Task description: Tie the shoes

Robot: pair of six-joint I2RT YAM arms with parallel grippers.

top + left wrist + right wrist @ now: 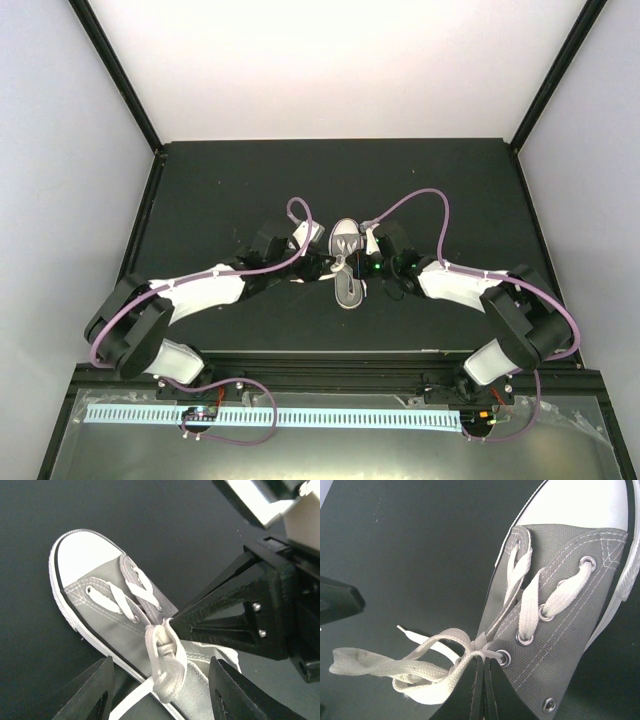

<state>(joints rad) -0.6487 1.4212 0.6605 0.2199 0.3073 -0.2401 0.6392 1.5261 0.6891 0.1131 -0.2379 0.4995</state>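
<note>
Listener: Grippers first, please. What are they doing?

Describer: The right gripper (483,667) is clenched, its two fingers (467,695) pressed together. It seems to pinch the white laces (390,667) right where they cross near the top of the lacing. The left gripper (160,675) is released. Its fingers (92,695) stand spread, one on each side of the bunched lace loop, touching nothing that I can make out.

Listener: Where does the loose lace lie from each?

Describer: In the right wrist view, loops and one free tip trail away from the pinch towards the left arm's side. In the left wrist view, the loop hangs between the spread fingers. My guess is that the left gripper makes the next grab, since the loop lies within its span.

Listener: And the shoe itself?

Describer: The grey canvas sneaker (348,265) sits mid-way across the black table (230,190), upright on its sole, between the two grippers. Its long axis runs straight away from the arm bases, with the white toe cap (85,555) at the far end and the heel nearest the robot. Each gripper meets it from its own side, about halfway along, so neither arm is clearly nearer.
</note>
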